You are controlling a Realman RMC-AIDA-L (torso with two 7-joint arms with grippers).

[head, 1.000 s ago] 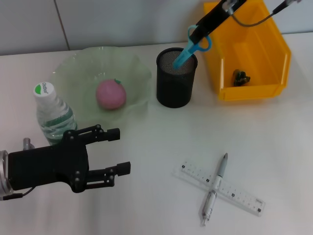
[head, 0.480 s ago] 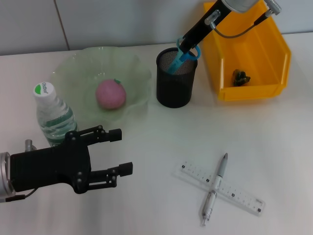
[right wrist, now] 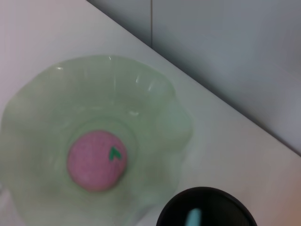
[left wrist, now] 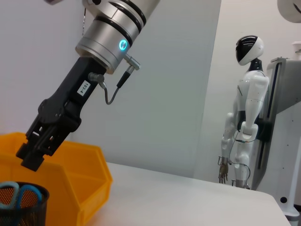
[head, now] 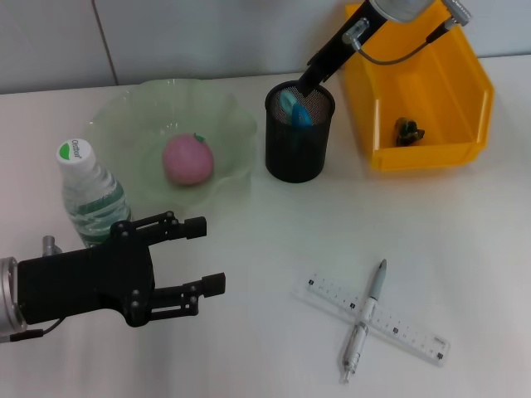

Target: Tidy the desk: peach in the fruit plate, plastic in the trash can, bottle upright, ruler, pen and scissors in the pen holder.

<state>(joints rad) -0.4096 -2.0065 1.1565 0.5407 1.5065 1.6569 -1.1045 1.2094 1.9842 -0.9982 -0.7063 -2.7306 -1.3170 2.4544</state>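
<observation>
Scissors (head: 292, 109) dropped into the holder (head: 299, 143) | right hand (head: 309, 80) above it, grip unclear | left hand (head: 203, 257) spread apart, idle | pen (head: 365, 319) at 5 o'clock, running 12-to-6

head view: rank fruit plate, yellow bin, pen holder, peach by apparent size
1. fruit plate, widest footprint
2. yellow bin, close to the plate and partly cut off at the frame's top, so this order is unsure
3. pen holder
4. peach, clearly smallest

The white table (head: 465, 249) bears fruit plate (head: 124, 124), bottle (head: 91, 199), pen holder (head: 299, 149), yellow bin (head: 465, 108), ruler (head: 406, 332) and pen (head: 365, 319).
</observation>
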